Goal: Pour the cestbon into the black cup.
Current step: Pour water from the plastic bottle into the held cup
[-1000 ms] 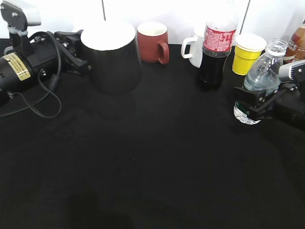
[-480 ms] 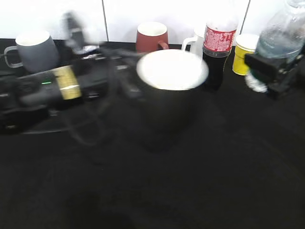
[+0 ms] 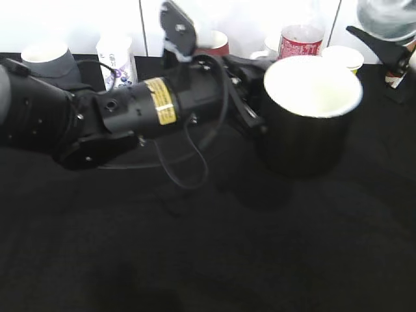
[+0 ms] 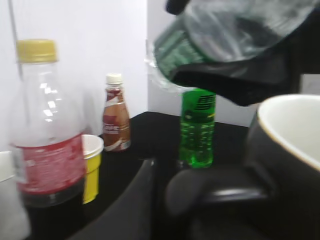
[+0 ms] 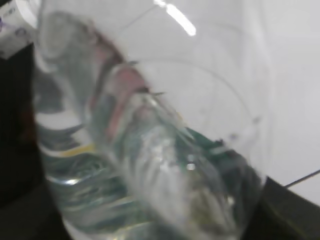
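Our left gripper [image 3: 255, 97] reaches across the middle of the worktop and is clamped on the handle side of the glossy black mug with a white inside [image 3: 311, 117], holding it upright near the back right of the black cloth-covered worktop [image 3: 208, 247]. The mug's white interior looks bare in the exterior view. In the left wrist view the dark fingers [image 4: 220, 192] press against the mug's black wall.

Our right gripper [image 3: 383, 42] sits at the back right corner, raised above the mug's rim and closed around the clear ribbed plastic water bottle with a green label [image 4: 235, 35]. The bottle is tilted, its long axis slanting; in the left wrist view it hangs just above and beside the mug. We cannot tell from the blurred right wrist view where its mouth points, only that clear liquid fills part of the body [image 5: 150, 165].

Along the back edge stand a grey mug [image 3: 49, 62], a small white printed carton [image 3: 117, 58], a dark red mug [image 3: 214, 42], a dark cola bottle with a red label and yellow cap [image 4: 47, 135], partly filled, and a yellow paper cup [image 4: 91, 167]. Farther right stand a small brown bottle with a white cap [image 4: 116, 120] and a green drink bottle [image 4: 197, 127]. A white panelled wall [image 3: 84, 19] closes the scene behind the worktop.
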Controlling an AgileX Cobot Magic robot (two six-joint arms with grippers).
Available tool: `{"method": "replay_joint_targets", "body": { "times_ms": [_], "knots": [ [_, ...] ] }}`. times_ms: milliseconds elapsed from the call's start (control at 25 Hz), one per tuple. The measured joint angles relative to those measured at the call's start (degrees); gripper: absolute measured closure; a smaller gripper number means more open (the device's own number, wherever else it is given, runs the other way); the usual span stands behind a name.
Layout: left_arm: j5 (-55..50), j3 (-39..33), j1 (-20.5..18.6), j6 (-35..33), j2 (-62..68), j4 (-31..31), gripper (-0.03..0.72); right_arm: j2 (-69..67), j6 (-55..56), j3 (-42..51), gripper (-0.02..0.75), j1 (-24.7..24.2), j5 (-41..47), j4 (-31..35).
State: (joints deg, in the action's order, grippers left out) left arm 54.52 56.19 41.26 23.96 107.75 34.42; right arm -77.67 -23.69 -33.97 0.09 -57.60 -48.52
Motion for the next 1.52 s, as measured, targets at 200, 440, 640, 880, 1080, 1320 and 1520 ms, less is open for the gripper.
{"method": "replay_joint_targets", "body": {
  "times_ms": [200,440,640,880,1080,1320,1520],
  "knots": [
    [-1.0,0.0,1.1,0.0,0.0,-0.3,0.619,0.0,-9.9,0.0,0.238,0.0,0.0,-0.3],
    [-1.8,0.0,1.1,0.7,0.0,0.6,0.619,0.0,-20.2,0.0,0.238,0.0,0.0,-0.3],
    [-1.9,0.0,1.1,1.3,0.0,1.1,0.619,0.0,-24.1,-0.1,0.239,0.0,0.0,-0.3],
    [-2.5,0.0,1.1,1.3,0.0,3.9,0.619,0.0,-26.7,-0.1,0.239,0.0,0.0,0.1],
    [-2.6,0.0,1.1,1.3,0.0,4.1,0.619,0.0,-29.4,-0.1,0.239,0.0,-1.0,2.2],
    [-2.6,0.0,1.1,1.3,0.0,4.2,0.619,0.0,-31.9,-0.1,0.239,0.0,-1.2,2.6],
    [-2.8,0.0,1.1,1.3,0.0,4.3,0.619,0.0,-34.6,-0.1,0.239,0.0,-1.3,2.7]
  ]
}}
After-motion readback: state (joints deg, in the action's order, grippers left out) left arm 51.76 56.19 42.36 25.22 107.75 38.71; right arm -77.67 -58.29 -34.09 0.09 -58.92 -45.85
